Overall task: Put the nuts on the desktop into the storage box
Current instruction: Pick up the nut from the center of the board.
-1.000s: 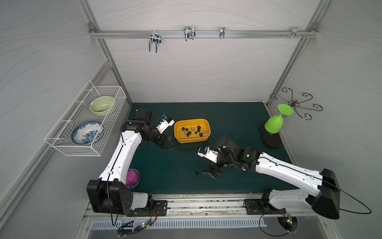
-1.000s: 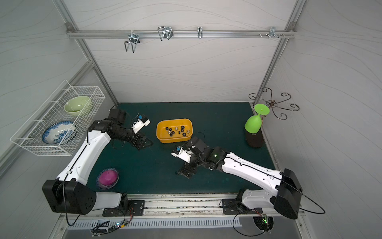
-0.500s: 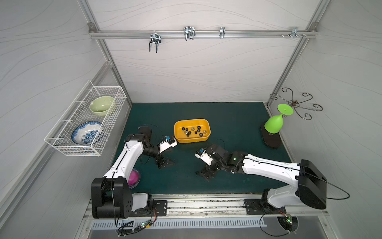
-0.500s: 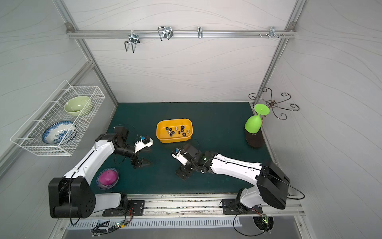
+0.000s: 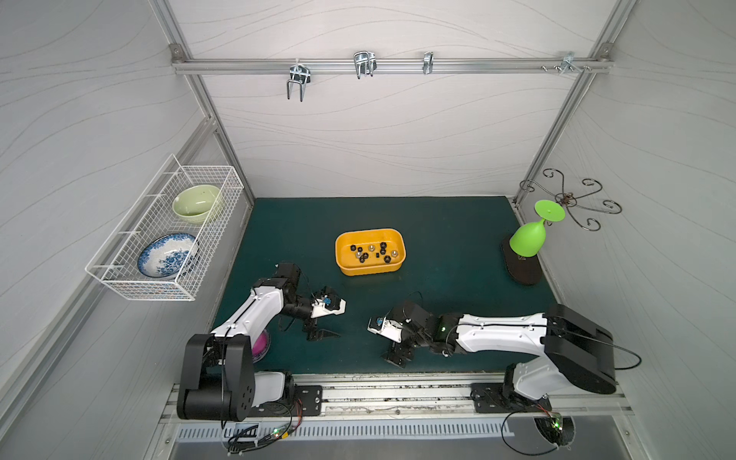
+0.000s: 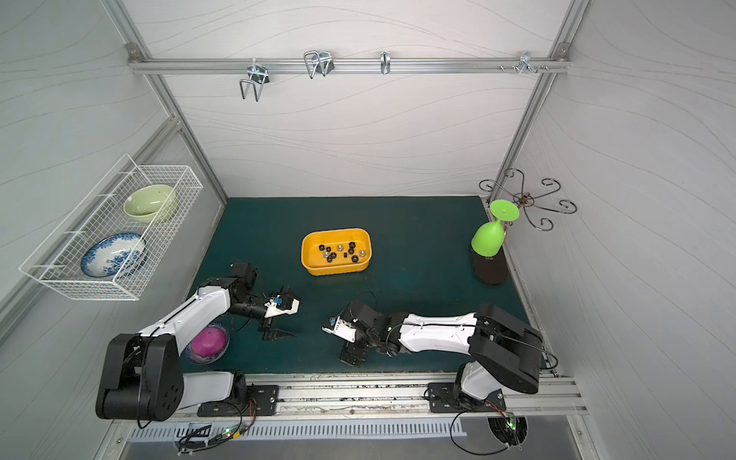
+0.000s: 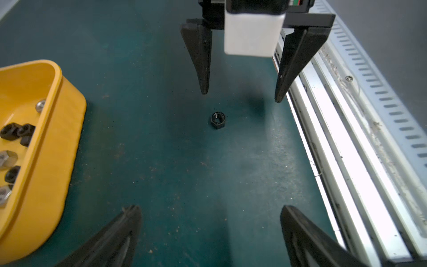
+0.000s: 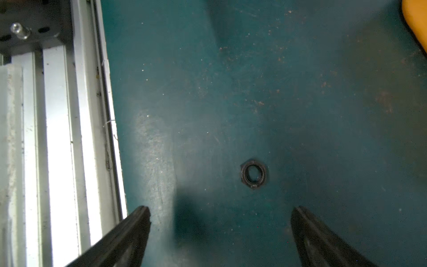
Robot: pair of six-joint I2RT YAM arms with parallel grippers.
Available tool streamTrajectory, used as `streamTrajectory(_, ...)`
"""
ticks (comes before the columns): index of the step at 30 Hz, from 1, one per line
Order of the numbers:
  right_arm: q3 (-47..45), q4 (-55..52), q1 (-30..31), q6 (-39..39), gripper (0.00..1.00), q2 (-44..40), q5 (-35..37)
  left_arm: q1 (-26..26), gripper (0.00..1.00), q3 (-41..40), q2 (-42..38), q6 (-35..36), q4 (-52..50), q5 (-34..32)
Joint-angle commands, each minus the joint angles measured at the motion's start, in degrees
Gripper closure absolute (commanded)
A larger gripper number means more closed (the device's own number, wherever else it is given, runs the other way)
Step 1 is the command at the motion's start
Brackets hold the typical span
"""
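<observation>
The shallow yellow-orange plastic storage box (image 5: 370, 271) is sitting at the middle of the dark teal-green matte bench (image 5: 446, 247) and is holding a cluster of small black and silver hexagonal metal nuts (image 5: 372, 253). One black hexagonal nut (image 7: 218, 120) is lying flat on the bench, hole upward, towards the near edge and close to the aluminium rail (image 7: 335, 143), apart from the box. The left jaws and the right jaws are facing each other across this nut. Both sets are standing wide open and gripping nothing. The nut is resting between them, touching neither. In the right wrist view it (image 8: 253, 173) is lying just ahead of the right jaws.
</observation>
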Motion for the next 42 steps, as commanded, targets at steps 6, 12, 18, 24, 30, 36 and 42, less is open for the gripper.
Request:
streamTrajectory(6, -3.89, 13.92, -3.46, -4.62, 0.01, 2.37, -4.84, -4.89, 0.02, -1.93, 1.08, -0.20, 5.66, -4.17)
streamTrajectory(12, -4.63, 16.06, -3.86, -5.10, 0.06, 5.86, -5.81, -5.73, 0.01, -1.36, 1.42, -0.41, 4.83, -4.65)
streamTrajectory(18, -5.36, 18.41, -4.77, -3.42, 0.18, 8.72, -6.36, -7.32, 0.01, -1.49, 1.57, 0.40, 4.03, -6.63)
streamTrajectory(24, -7.24, 21.45, -4.81, -2.87, 0.31, 9.33, -4.43, -7.78, 0.02, -1.45, 1.92, -1.10, 5.32, -7.55)
streamTrajectory(30, -6.71, 21.36, -5.43, -2.54, 0.43, 10.53, -2.90, -8.22, 0.02, -1.54, 2.14, -2.09, 6.14, -8.48)
streamTrajectory(36, -6.16, 21.54, -6.31, -2.10, 0.50, 11.46, -1.67, -8.40, 0.02, -1.36, 2.14, -2.38, 6.00, -8.50)
streamTrajectory(42, -5.29, 20.98, -6.31, -2.83, 0.59, 12.23, -1.29, -8.48, 0.01, -1.28, 2.23, -2.51, 5.88, -8.57)
